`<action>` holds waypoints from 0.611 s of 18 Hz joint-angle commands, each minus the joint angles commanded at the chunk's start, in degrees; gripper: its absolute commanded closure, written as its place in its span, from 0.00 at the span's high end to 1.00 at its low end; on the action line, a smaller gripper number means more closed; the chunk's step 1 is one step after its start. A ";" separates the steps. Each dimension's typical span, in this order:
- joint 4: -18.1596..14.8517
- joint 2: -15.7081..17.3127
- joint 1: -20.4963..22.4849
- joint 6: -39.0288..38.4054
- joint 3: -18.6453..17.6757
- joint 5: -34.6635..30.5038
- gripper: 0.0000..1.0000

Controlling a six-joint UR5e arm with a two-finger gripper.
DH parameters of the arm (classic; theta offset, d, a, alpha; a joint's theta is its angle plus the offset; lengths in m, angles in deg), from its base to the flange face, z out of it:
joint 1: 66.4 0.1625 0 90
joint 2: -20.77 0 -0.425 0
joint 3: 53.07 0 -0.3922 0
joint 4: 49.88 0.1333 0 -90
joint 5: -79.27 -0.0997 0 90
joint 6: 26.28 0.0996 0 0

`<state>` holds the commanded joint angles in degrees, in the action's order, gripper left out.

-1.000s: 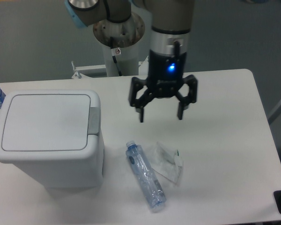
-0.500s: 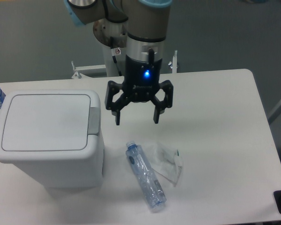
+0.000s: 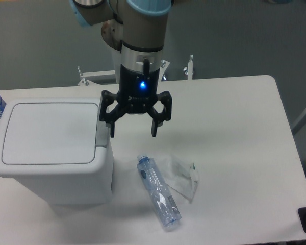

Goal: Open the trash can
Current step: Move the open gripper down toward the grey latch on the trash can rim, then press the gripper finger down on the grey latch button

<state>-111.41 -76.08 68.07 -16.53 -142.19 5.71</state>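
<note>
White trash can point(image 3: 51, 148) sits just beside end effector point(image 3: 133, 131)

You're looking at what seems a robotics lab, plain white table point(image 3: 245, 127), grey floor point(image 3: 234, 35), arm's pedestal base point(image 3: 123, 38) bolted behind, staged trash can point(image 3: 51, 148) and bottle point(image 3: 159, 191).

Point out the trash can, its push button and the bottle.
trash can point(image 3: 48, 133), fixed camera, middle of the lid
push button point(image 3: 102, 133), fixed camera, grey tab at lid's right edge
bottle point(image 3: 159, 192), fixed camera, mid-body
</note>
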 joint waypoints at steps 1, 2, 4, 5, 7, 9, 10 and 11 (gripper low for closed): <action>0.09 0.00 -0.35 0.00 -0.09 -0.09 1.00; 0.09 0.00 -0.61 0.00 -0.17 -0.26 1.00; 0.18 0.09 -0.62 0.00 -0.61 -0.26 1.00; 0.18 0.09 -0.70 0.00 -0.62 -0.18 1.00; 0.17 0.17 -0.70 0.00 -0.62 -0.17 1.00; 0.18 0.18 -0.70 0.00 -0.62 -0.17 1.00; 0.09 0.18 -0.79 0.00 -0.62 -0.17 1.00; 0.09 0.18 -0.79 0.00 -0.70 -0.17 1.00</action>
<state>-111.32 -75.91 67.28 -16.53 -142.90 5.53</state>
